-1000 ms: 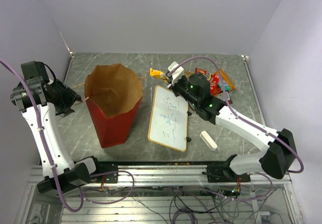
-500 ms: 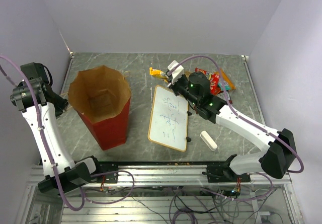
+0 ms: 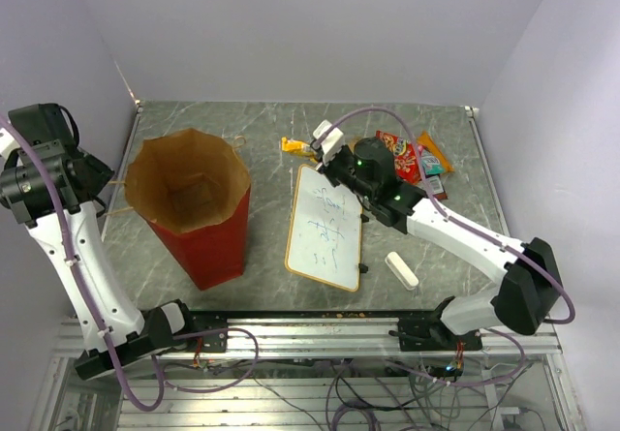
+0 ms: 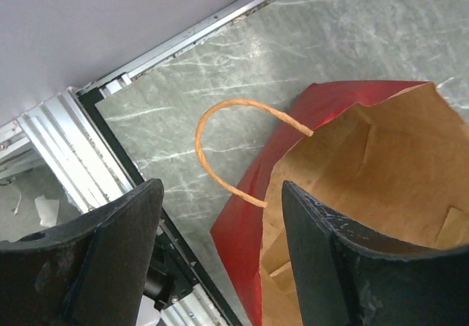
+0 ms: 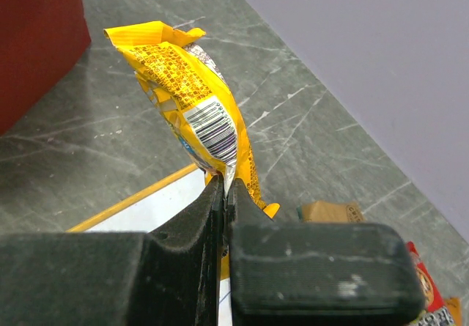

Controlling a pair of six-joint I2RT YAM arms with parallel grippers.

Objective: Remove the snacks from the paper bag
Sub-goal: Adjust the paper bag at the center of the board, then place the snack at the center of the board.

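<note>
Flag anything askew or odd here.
The bag seems to lean toward the left gripper, whose open jaws hold nothing. The right gripper pinches a yellow packet by its edge, so it dangles crooked.

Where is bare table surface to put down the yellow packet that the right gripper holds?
Bare table lies between the paper bag and the whiteboard, and along the far edge behind the bag. Crowded: the far right corner, with the other snacks.
</note>
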